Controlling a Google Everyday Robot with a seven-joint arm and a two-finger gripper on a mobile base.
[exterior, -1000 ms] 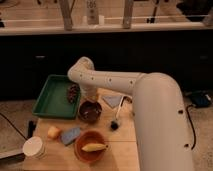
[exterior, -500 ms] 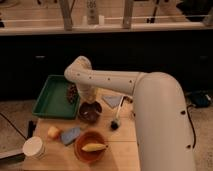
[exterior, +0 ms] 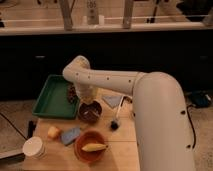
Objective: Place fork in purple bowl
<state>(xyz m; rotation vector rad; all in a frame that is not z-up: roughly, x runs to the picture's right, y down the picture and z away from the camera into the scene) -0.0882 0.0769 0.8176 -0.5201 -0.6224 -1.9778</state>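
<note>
Gripper (exterior: pixel 86 98) hangs just above purple bowl (exterior: pixel 99 114); grip state we cannot tell, fork possibly hidden beneath. We judge placing step; next: release squarely over bowl.

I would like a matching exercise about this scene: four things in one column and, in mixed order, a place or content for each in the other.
1 hand
2 orange bowl
3 white cup
4 green tray

a front left corner of the table
b over the purple bowl
c holds a yellow item
d back left of the table

Pairs: 1-b, 2-c, 3-a, 4-d.
</note>
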